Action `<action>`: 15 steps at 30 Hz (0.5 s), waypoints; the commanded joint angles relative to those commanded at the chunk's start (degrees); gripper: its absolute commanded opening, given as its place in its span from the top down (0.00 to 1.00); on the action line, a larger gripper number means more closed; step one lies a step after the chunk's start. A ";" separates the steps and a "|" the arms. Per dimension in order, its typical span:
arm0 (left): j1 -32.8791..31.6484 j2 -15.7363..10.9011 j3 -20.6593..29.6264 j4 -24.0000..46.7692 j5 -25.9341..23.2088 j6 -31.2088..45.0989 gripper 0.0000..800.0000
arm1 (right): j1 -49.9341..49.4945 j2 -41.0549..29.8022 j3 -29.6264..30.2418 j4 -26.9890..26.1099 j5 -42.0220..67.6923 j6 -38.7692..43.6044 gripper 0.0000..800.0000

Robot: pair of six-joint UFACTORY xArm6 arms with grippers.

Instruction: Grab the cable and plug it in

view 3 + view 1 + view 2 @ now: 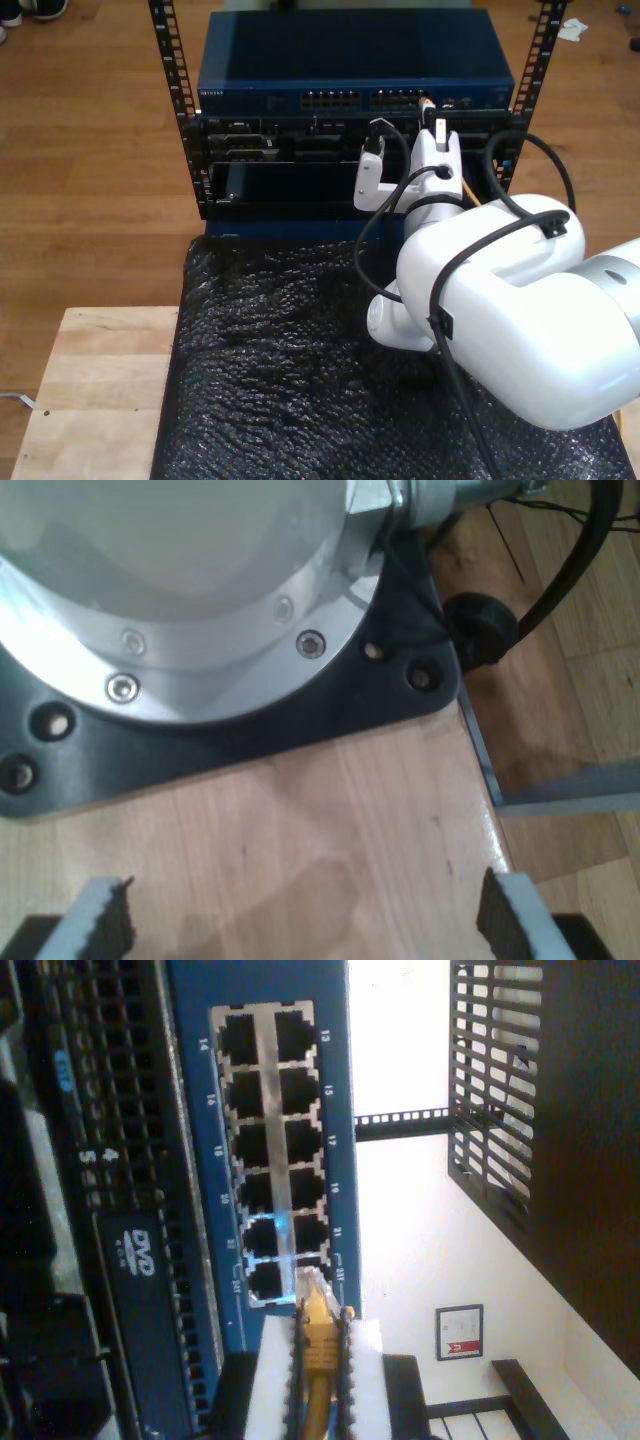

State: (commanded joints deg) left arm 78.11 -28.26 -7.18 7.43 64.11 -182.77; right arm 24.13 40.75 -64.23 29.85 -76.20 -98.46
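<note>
The cable (318, 1345) is pinched between the pads of my second gripper (318, 1360), its clear plug (314, 1290) aligned just short of the blue network switch (255, 1150) ports for insertion, while my first gripper (300, 920) rests spread over the wooden table (330, 820).

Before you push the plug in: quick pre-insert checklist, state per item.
1. Cable clamped in my second gripper: ok.
2. Clear plug sticks out ahead of the fingertips, toward the switch: ok.
3. Plug at the port block's end nearest it: ok; exact port cannot tell.
4. Latch orientation: cannot tell.
5. Nearest ports free of other plugs: ok.
6. My first gripper open over the wooden table, holding nothing: ok.
</note>
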 joint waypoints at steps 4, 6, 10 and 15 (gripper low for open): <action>0.00 0.00 0.00 0.00 0.00 0.00 0.00 | -0.18 0.00 0.09 0.00 0.00 0.00 1.00; 0.00 0.00 0.00 0.00 0.00 0.00 0.00 | -0.18 0.00 0.09 0.00 0.00 0.00 1.00; 0.00 0.00 0.00 0.00 0.00 0.00 0.00 | -0.26 0.00 -0.09 0.00 0.00 0.00 1.00; 0.00 0.00 0.00 0.00 0.00 0.00 0.00 | -0.26 0.00 -0.62 0.00 0.00 0.00 1.00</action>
State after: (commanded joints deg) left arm 78.11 -28.26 -7.18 7.43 64.11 -182.77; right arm 23.87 40.75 -64.85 29.85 -76.20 -98.46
